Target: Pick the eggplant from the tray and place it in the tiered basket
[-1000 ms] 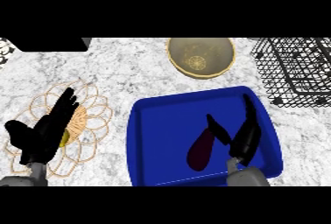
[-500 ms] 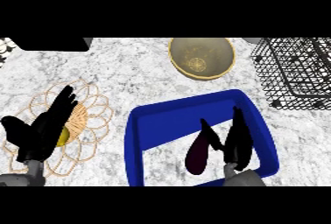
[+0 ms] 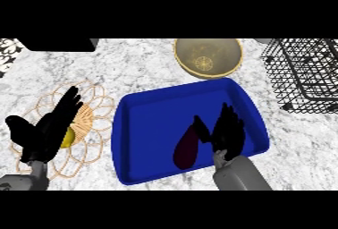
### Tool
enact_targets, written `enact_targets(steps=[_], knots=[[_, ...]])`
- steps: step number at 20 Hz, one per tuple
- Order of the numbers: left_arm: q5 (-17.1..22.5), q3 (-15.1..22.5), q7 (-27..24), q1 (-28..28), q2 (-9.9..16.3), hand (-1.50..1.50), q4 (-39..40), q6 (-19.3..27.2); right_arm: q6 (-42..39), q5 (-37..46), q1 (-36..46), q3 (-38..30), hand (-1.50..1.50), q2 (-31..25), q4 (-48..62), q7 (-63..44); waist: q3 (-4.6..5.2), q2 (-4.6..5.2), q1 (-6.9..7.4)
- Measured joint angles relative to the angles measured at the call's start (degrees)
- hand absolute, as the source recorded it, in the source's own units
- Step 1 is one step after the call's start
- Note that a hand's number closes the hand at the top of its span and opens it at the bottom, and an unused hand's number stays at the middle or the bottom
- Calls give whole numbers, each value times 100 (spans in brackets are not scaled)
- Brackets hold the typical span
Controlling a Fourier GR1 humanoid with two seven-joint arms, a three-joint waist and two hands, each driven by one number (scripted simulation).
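Compared with a second ago, the right hand (image 3: 228, 129) has moved left together with the tray and the eggplant (image 3: 187, 149) and now sits just at its 3 o'clock side, thumb reaching over the fruit's upper end. Its fingers are straight and spread, not yet wrapped round anything, so I judge this as the approach before the grasp. The eggplant lies in the tray (image 3: 152, 112), toward the tray's 6 o'clock part, long axis running from 12 to 6 o'clock; that lie suits a sideways closing of the hand. The basket (image 3: 303, 71) stands at 2 o'clock from the tray, well apart, which is where the lift must carry it.

At 9 o'clock the left hand (image 3: 43, 134) rests open, fingers up, over a woven trivet (image 3: 99, 96), covering part of something yellow (image 3: 68, 137) that I cannot identify. Whether the right thumb actually touches the eggplant is hard to tell, dark on dark. The basket is cut off at the view's right edge. A tan bowl (image 3: 208, 56) stands at 12 o'clock.
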State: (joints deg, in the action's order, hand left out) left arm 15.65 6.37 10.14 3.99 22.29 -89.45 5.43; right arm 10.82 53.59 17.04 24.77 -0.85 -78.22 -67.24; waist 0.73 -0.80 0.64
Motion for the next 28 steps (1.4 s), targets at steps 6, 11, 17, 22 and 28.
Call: enact_targets(steps=[6, 11, 17, 22, 28], knots=[[40, -55, 16, -10, 17, 0, 21, -63, -481, 9, 361, -83, -150, -23, 62, -348, -30, 7, 0], [-33, -22, 58, 72, -77, 0, 28, 36, -719, -10, 343, -191, -150, 8, 152, -382, -44, 8, -30], [-19, -62, 39, 39, -81, 0, 20, -19, -830, 218, 235, -176, -150, 23, 278, -359, -53, 8, -14], [-52, -90, 24, -9, -80, 0, -23, -22, -890, 551, 129, -167, -150, 49, 257, -350, -63, 9, -19], [-91, -84, 9, -43, -149, 0, -7, -5, -1011, 688, -79, -138, 150, 73, 147, -333, -70, 19, -26]])
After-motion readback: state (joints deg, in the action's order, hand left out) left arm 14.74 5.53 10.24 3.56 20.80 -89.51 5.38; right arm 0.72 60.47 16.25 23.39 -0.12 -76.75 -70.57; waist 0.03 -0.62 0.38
